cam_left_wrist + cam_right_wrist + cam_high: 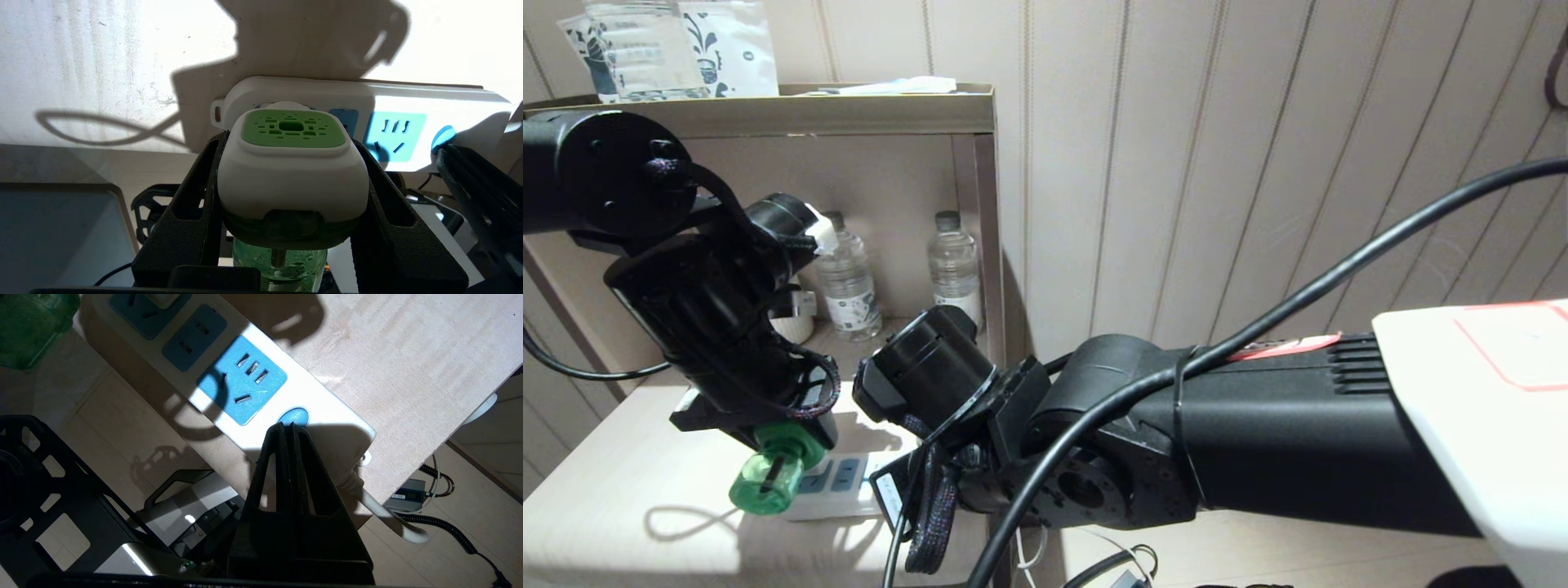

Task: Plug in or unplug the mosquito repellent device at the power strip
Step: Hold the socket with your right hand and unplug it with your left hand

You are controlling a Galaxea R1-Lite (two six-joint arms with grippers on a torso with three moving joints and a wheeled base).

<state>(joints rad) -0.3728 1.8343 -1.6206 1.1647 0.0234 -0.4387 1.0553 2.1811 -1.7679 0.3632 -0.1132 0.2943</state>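
Black right arm, lying nearest across the head view from 3 o'clock, reaches down to the tabletop edge; its right gripper [291, 430], fingers pressed together and empty, rests its tips at the blue button on the cable end of the long white rectangular power strip [327, 412]. Toward 9 o'clock, the left arm angles steeply downward. The left gripper [292, 179] clamps the white cap of the translucent green mosquito repellent device [292, 171], bottle tilted outward, its back against the strip's far-end socket. Beyond, two clear plastic water bottles [849, 278] stand in a beige shelf niche [980, 114].
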